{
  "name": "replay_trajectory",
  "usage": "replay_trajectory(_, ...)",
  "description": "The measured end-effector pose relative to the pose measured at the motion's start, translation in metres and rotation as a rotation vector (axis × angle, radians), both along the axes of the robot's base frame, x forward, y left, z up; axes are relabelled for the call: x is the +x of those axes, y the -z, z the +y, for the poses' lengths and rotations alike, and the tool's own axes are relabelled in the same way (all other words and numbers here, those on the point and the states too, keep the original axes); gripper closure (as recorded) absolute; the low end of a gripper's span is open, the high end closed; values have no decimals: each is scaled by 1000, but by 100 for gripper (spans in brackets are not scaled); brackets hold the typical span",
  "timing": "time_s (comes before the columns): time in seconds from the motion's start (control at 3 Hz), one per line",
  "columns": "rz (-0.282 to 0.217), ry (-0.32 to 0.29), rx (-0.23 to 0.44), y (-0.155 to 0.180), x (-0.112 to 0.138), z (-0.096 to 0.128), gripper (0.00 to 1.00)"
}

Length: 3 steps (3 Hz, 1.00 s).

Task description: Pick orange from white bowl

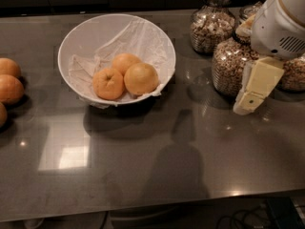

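Note:
The white bowl (pixel 76 37) stands on the dark counter at the back left of centre, lined with crumpled white paper. It holds three round fruits. The orange (pixel 141 78) is the largest and palest and lies at the front right of the bowl. A smaller deeper-orange fruit (pixel 108 83) with a stem dimple lies to its left, and a third fruit (pixel 125 61) lies behind them. My gripper (pixel 249 95), cream-coloured below a white arm housing (pixel 281 23), hangs at the right over the counter. It is well to the right of the bowl and holds nothing I can see.
Glass cereal jars (pixel 209 25) (pixel 232 66) stand at the back right, right behind my gripper. More orange fruits (pixel 9 88) lie on the counter at the left edge. The counter's front edge runs along the bottom of the view.

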<state>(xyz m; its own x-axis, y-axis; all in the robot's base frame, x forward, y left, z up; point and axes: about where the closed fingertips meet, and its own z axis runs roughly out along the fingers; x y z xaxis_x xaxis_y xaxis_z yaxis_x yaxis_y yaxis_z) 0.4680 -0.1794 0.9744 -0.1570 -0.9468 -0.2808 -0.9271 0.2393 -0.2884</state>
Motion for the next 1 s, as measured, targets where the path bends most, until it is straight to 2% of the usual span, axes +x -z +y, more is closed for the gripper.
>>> replay_trajectory(0.33, 0, 0, 0, 0, 0, 0, 0)
replay_trajectory(0.67, -12, -23, 37, 5, 5, 14, 0)
replay_trajectory(1.0, -39, -109, 143, 8, 25, 59, 0)
